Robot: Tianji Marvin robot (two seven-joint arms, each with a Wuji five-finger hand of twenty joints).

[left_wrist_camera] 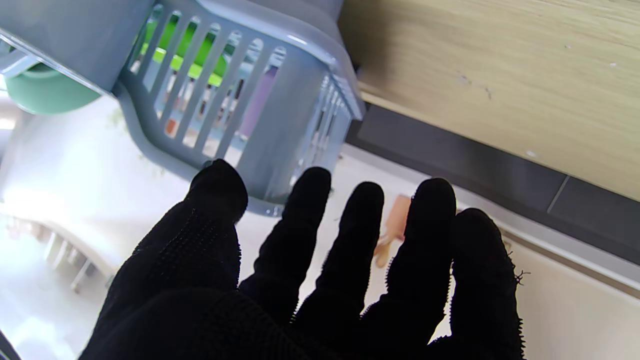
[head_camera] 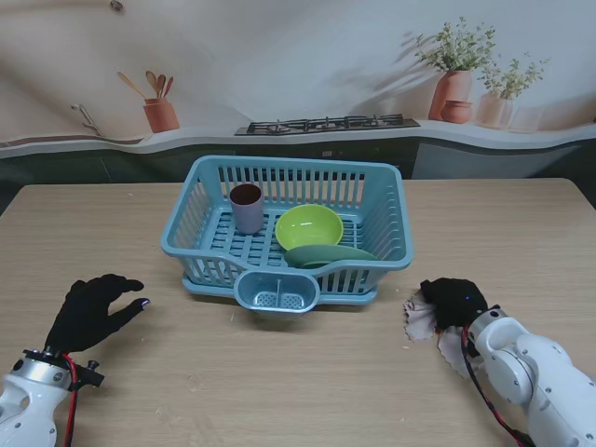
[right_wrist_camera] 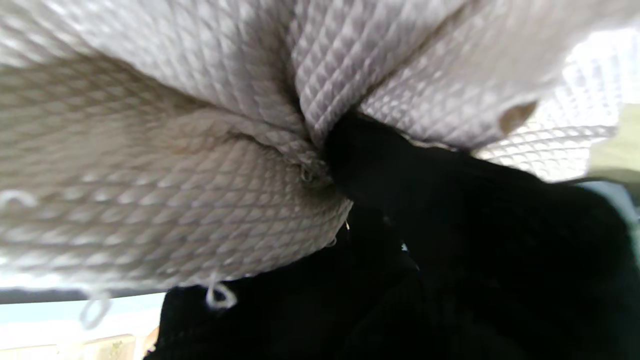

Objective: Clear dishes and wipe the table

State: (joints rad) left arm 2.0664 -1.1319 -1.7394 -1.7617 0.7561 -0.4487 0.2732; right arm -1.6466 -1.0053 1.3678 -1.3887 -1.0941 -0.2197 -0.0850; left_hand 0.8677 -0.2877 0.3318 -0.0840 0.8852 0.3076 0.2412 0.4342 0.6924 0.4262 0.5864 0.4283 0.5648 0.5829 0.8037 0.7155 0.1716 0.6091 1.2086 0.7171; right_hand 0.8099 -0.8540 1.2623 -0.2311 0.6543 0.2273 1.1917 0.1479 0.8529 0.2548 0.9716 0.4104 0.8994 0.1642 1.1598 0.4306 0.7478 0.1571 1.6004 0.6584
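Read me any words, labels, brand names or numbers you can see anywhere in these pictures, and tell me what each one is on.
None can be read in any view.
The blue dish basket, the cup, the lime bowl and the green plate: no print shows.
The cloth under the right hand: woven pattern only, no tag in view.
The left hand: plain black glove.
The backdrop's stove and pots: a picture without lettering.

The rack (head_camera: 289,233) sat mid-surface (head_camera: 279,372), farther from me than both hands. In it I saw a cup (head_camera: 247,207) at left, a bowl (head_camera: 309,227) beside it, and a plate (head_camera: 331,254) nearer me. A cloth (head_camera: 424,321) lay under my right hand (head_camera: 453,301); my left hand (head_camera: 93,307) was at the left.
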